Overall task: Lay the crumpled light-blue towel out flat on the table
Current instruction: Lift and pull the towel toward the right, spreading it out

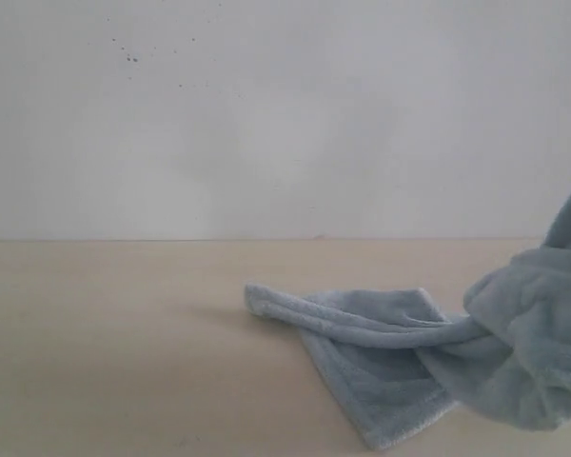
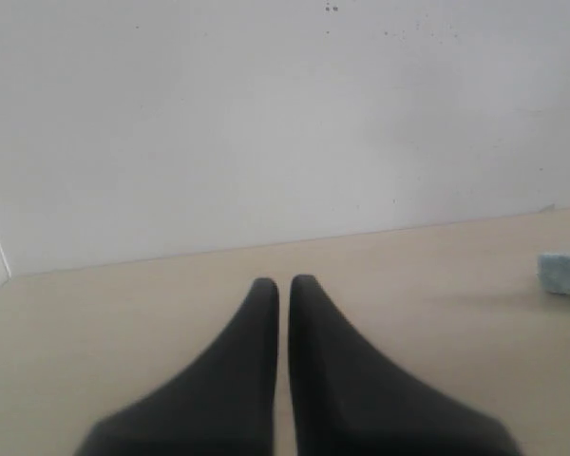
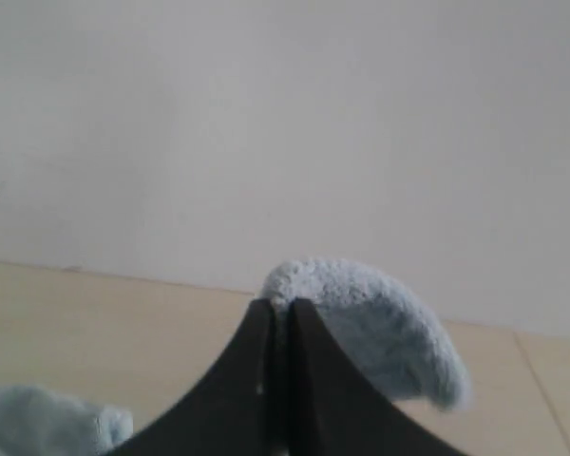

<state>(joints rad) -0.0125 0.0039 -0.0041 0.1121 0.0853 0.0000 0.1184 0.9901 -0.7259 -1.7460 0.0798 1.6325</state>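
– Towel [image 1: 400,371] first: where does it lie?
– On the right half of the worktop [image 1: 124,362] in the exterior view, bunched and twisted. One flat corner points toward the middle, and the other end rises out past the right edge of that view.
– Who has it?
– The right fingers [image 3: 233,389] are pinched together on a fluffy fold of it. The left fingers [image 2: 237,380] are pressed together too, with nothing between them, high over bare worktop. The towel's free end shows well apart from them, ahead and off to one side.
– And the long axis?
– Roughly left to right across the exterior view, from that free end up to the held fold. I judge the left arm nearer the free end, so it would need to part its fingers and reach toward the middle.
– Containers?
– None in view.
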